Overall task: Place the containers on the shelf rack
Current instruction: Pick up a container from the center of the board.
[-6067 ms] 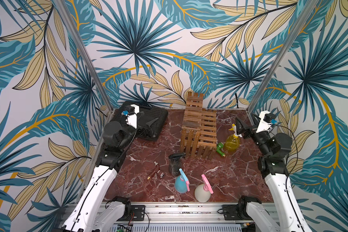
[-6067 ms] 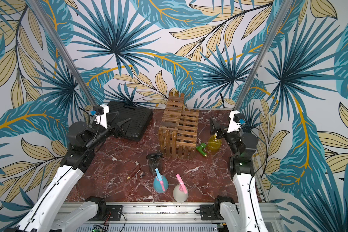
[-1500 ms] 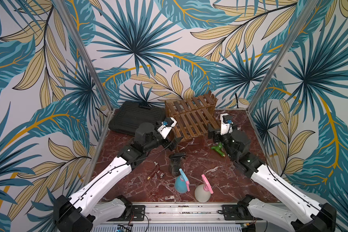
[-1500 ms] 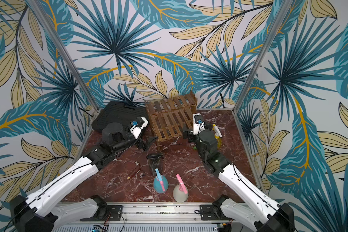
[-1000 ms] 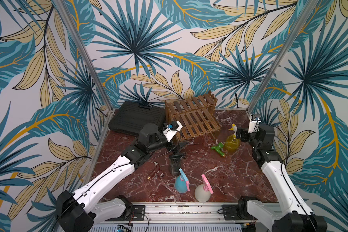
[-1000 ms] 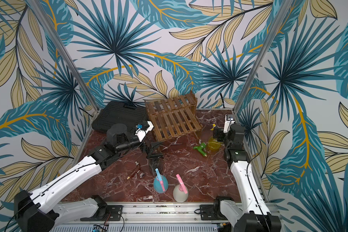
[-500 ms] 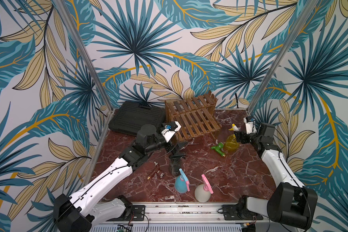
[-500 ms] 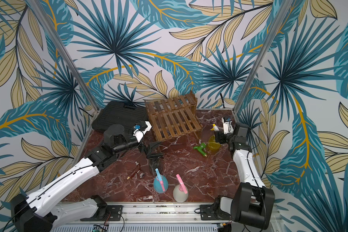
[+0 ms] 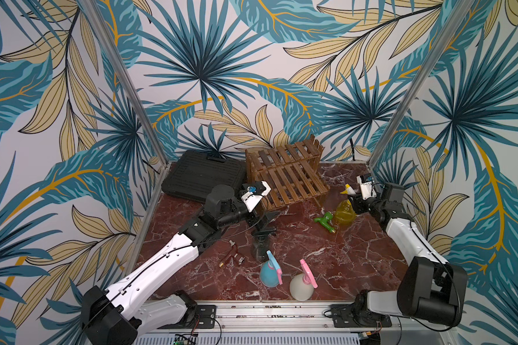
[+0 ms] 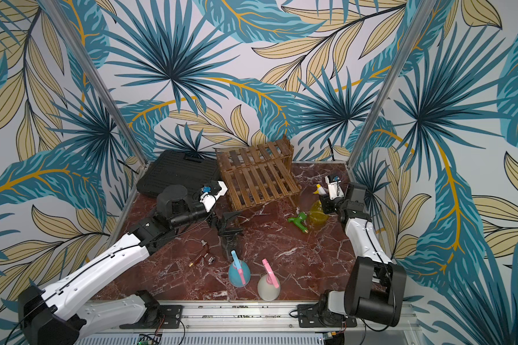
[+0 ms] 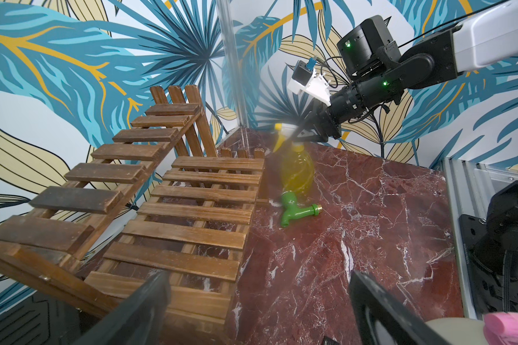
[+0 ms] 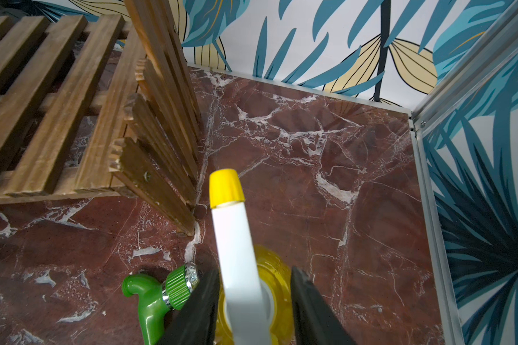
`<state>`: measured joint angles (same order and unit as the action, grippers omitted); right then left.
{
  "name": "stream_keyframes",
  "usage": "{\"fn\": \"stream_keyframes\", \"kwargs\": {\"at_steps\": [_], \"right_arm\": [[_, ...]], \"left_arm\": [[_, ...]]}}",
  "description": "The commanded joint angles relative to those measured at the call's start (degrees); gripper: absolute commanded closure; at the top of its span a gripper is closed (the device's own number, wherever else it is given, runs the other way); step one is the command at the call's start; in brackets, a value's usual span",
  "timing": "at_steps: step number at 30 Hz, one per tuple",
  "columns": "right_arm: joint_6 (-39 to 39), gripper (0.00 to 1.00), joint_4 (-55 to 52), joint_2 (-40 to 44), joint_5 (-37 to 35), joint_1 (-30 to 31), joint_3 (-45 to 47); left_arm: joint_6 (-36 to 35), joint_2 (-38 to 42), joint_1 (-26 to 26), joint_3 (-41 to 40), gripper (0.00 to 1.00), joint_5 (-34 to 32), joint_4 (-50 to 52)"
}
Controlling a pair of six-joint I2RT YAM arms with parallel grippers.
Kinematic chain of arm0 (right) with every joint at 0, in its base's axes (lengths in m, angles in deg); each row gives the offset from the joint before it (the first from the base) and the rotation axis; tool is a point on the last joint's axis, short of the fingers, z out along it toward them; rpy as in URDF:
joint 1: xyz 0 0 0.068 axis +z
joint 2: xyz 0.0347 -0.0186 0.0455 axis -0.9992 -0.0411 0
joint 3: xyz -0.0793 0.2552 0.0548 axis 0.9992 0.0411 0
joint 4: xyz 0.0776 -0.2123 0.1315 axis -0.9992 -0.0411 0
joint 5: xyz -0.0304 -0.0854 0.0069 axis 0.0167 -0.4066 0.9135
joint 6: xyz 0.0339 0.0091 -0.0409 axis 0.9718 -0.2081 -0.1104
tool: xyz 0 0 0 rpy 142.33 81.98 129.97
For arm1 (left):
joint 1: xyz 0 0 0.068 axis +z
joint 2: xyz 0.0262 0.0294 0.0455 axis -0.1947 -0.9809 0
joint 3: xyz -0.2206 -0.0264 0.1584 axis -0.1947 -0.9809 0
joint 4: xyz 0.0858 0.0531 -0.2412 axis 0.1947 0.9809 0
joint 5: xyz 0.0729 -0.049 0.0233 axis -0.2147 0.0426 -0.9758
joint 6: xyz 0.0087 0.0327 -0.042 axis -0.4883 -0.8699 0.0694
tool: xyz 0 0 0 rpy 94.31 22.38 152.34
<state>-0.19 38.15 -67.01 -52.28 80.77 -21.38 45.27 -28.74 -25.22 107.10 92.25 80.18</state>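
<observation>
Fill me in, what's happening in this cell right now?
The right pincer straddles the white head of the translucent yellow spray bottle, one finger against it, a gap at the other. The left pincer hangs open near the brown wooden slatted rack. The rack holds no bottles; the grey, blue and white ones stand on the marble table.

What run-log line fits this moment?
left end effector: open, empty | right end effector: open around yellow bottle head | shelf rack: no bottles

From my seat I see wallpaper (image 9: pixel 204 68) on three sides — big teal and tan palm leaves on white. Two slanted aluminium posts (image 9: pixel 123 80) frame the corners. The floor is dark red marble (image 9: pixel 350 257) with white veins — evenly lit.
</observation>
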Motion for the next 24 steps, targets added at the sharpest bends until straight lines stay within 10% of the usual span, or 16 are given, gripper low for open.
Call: {"fn": "stream_keyframes", "kwargs": {"at_steps": [1, 24], "right_arm": [[-0.33, 0.61, 0.61, -1.38, 2.33, -0.18, 0.38], [15.51, 0.88, -14.86, 18.66, -8.24, -0.11, -11.40]], "left_arm": [[-0.77, -0.48, -0.29, 0.62, 0.00, -0.09, 1.07], [-0.35, 2.65, -1.21, -6.01, 0.00, -0.60, -8.92]]}}
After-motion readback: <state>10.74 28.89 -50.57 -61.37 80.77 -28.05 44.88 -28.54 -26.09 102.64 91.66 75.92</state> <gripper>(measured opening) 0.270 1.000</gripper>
